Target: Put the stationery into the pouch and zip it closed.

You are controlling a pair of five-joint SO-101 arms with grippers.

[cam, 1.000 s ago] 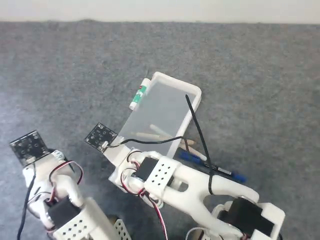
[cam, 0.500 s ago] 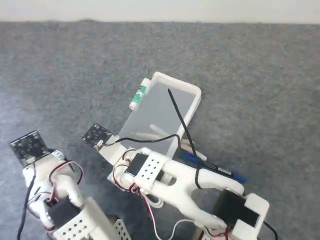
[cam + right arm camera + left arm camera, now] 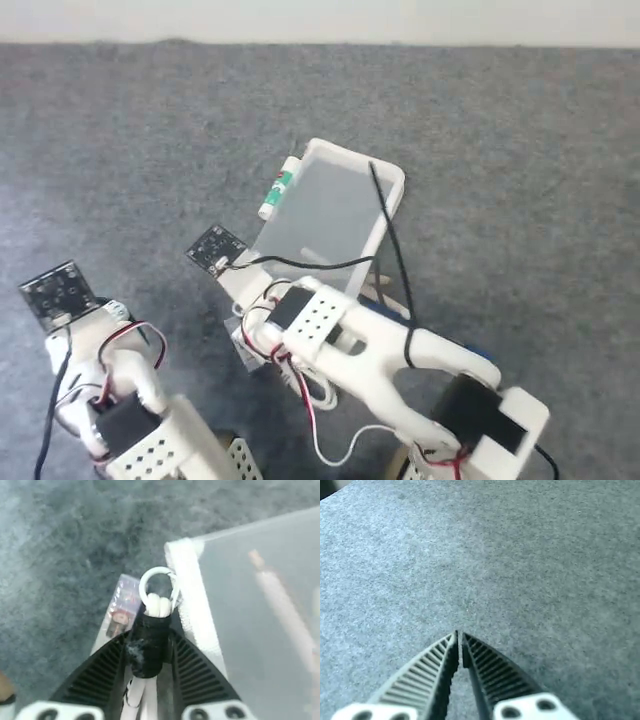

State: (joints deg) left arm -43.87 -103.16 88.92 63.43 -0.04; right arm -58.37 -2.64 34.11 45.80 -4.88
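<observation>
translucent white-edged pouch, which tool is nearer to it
Right. The right tool clamps the black zipper pull at the corner of the translucent white-edged pouch; the left tool is shut over grey carpet, apart from it.

We see the left gripper (image 3: 459, 634) positioned over a grey felt surface (image 3: 530, 550). Its two ribbed fingers (image 3: 427, 667) meet at the tips, separated further back by a thin dark slit.
</observation>
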